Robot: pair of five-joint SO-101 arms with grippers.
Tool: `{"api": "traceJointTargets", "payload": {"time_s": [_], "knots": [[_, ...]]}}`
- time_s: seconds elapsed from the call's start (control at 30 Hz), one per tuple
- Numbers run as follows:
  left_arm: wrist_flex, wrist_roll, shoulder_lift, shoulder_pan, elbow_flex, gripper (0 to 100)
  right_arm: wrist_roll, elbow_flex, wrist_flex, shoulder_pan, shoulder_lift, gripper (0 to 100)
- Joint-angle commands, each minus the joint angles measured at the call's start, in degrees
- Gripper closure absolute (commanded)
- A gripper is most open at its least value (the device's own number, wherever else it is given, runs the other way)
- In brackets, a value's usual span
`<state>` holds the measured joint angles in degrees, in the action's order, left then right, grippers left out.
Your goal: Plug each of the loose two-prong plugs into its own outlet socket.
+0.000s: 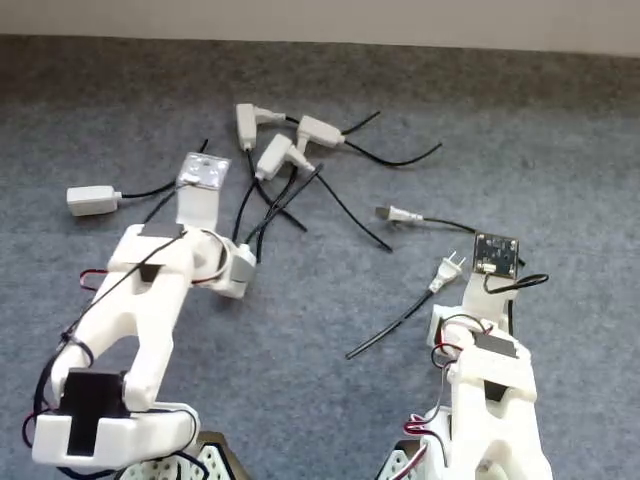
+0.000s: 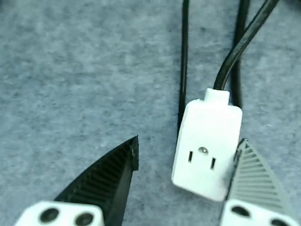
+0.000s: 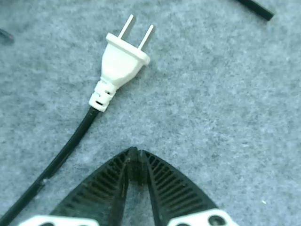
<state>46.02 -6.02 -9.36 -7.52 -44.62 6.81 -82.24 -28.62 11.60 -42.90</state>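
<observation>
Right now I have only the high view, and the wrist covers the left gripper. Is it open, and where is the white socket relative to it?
Observer: The left gripper is open. The socket lies between its fingers, close beside the grey finger, not clamped.
Operator: Which face of the socket is up?
Observer: The slotted face. Two slots and a small round hole show in the left wrist view.
Operator: And the right gripper?
Observer: The right gripper is shut and empty. The plug lies on the carpet ahead of it, apart from the fingertips.
</observation>
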Motion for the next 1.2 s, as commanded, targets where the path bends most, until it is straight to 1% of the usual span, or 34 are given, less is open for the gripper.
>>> {"api": "traceJointTargets", "payload": {"time_s": [0.0, 0.07, 0.2, 0.3, 0.4, 0.53, 0.67, 0.7, 0.83, 0.93, 1.07, 1.17], "knots": [[-0.79, -0.26, -2.24, -4.97, 1.45, 70, -0.35, 0.13, 0.92, -0.92, -0.48, 99.2], [-0.62, -0.18, -2.68, -6.46, 3.82, 70, -0.35, 0.13, 0.92, -0.92, -0.48, 99.2], [2.81, -0.18, -4.88, -10.86, 6.99, 70, -0.35, 0.13, 0.92, -0.92, -0.48, 99.2], [2.64, -0.18, -6.46, -14.11, 8.66, 70, -0.35, 0.13, 0.92, -0.92, -0.48, 99.2], [2.64, -0.26, -6.55, -15.96, 11.03, 70, -0.35, 0.13, 0.92, -0.92, -0.48, 99.2], [2.73, -0.35, -6.55, -15.16, 11.74, 70, -0.35, 0.13, 0.92, -0.92, -0.48, 99.2], [3.69, -1.23, -7.25, -10.33, 11.91, 70, -0.26, 0.22, 0.92, -0.92, -0.48, 99.2], [5.36, -3.34, -7.69, -8.48, 12.26, 70, -0.26, 0.22, 0.92, -0.92, -0.48, 99.2], [16.26, -16.97, -10.68, 0.22, 14.64, 70, -0.26, 0.31, 0.92, -0.92, -0.48, 99.2], [21.71, -25.93, -13.58, 4.18, 16.66, 70, -0.26, 0.31, 0.92, -0.92, -0.48, 99.2], [23.12, -40.79, -14.46, 4.79, 16.75, 70, -0.26, 0.31, 0.92, -0.92, -0.48, 99.2], [22.86, -50.46, -12.79, 1.89, 16.22, 72, -0.26, 0.31, 0.92, -0.92, -0.48, 99.2]]}}
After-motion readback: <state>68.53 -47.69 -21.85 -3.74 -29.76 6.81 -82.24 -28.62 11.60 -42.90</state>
